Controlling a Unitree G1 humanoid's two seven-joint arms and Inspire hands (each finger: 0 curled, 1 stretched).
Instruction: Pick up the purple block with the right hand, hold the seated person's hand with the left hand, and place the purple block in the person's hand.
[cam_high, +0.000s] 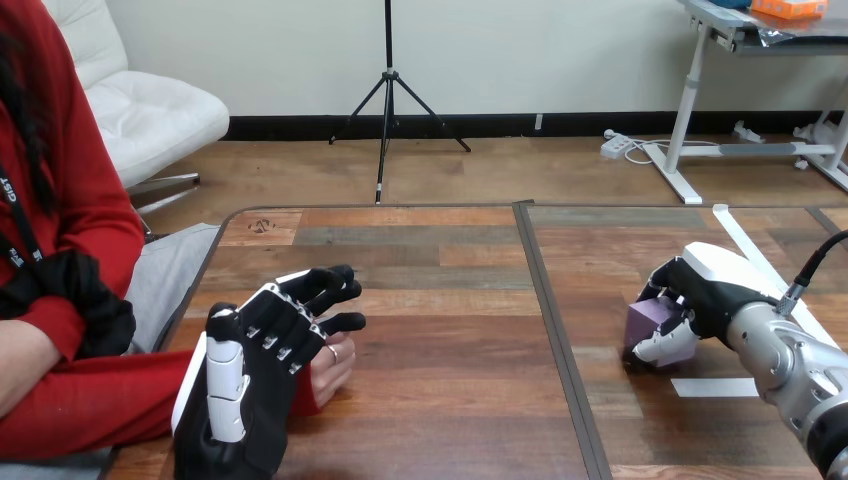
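At the right of the frame the right robot hand (700, 290) was clamped on the block (652, 318). Its fingers curled over the top, one white finger hooked across the front face, and the forearm came in from the lower right corner. The block sat on the table (450, 400) or barely above it (I could not tell which), just left of a short strip of tape (713, 387). The wrap-around hold made sense to me: a small cube slips from a light pinch, and closing on more than one side should keep it square for the carry.

At the lower left the left robot hand (255, 370) was held up in front of the person's hand (335, 362), whose fingertips peeped out at its right edge. Its fingers were spread and fairly straight, closed round nothing, so I judged it was empty rather than gripping. It was not yet steadying that hand as the drop-off spot. The person's hand and the block were well apart, with the table's centre seam between them.
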